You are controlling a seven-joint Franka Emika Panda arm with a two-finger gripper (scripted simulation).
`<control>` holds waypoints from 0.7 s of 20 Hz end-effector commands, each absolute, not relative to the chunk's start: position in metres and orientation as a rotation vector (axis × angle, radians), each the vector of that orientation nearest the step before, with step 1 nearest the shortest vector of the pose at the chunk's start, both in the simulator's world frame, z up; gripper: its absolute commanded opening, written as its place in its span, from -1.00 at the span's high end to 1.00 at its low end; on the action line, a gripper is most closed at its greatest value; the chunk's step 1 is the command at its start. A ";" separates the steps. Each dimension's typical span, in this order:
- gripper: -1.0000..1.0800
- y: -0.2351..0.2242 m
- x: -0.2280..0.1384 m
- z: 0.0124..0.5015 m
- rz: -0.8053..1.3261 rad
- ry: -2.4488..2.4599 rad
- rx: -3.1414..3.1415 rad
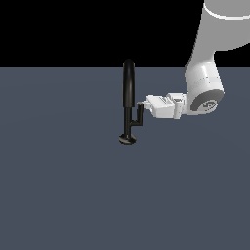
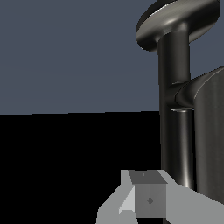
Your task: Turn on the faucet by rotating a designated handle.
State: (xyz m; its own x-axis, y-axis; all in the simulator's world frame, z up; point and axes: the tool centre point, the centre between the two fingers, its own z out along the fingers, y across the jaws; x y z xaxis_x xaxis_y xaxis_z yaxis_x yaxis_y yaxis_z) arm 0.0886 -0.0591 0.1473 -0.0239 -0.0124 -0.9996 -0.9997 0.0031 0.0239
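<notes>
The glossy black faucet (image 1: 128, 85) stands upright on its round disc base (image 1: 127, 139) on the grey floor in the exterior view. Its thin L-shaped handle (image 1: 138, 117) branches off the stem toward the exterior view's right. My gripper (image 1: 141, 105) reaches in horizontally from that side, its tips against the top of the handle's upright arm. The fingers look shut, with nothing held between them. In the wrist view the faucet stem (image 2: 175, 70) and handle (image 2: 209, 131) loom close beside the gripper (image 2: 146, 199).
The white arm (image 1: 205, 83) comes down from the exterior view's upper right. A flat grey floor (image 1: 73, 185) surrounds the faucet, with a black background behind it.
</notes>
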 end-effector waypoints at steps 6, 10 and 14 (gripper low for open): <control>1.00 -0.058 0.089 0.142 1.223 1.242 -1.180; 1.00 -0.058 0.083 0.145 1.224 1.242 -1.181; 1.00 -0.057 0.075 0.148 1.224 1.242 -1.181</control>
